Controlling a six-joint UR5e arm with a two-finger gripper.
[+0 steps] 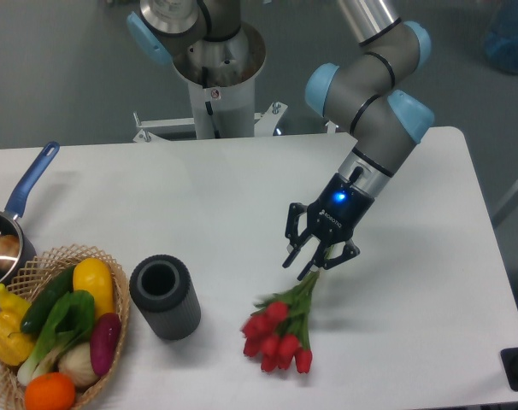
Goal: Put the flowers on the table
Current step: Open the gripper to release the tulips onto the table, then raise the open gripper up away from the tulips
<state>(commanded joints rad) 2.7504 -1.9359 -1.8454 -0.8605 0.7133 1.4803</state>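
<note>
The flowers (pixel 279 335), a bunch of red tulip buds with green leaves, lie at the front middle of the white table (pixel 242 196) with the buds toward the front edge. Their pale-green stems run up and to the right under my gripper (pixel 320 263). The gripper points down and to the left. Its black fingers (pixel 309 270) are partly open above the stem ends. The buds touch or nearly touch the tabletop, and the stem end is no longer held.
A dark grey cylindrical vase (pixel 164 296) stands left of the flowers. A wicker basket (pixel 50 256) with colourful vegetables sits at the front left corner. A blue-handled pot (pixel 7 235) is behind it. The robot base (pixel 216 64) is at the table's back.
</note>
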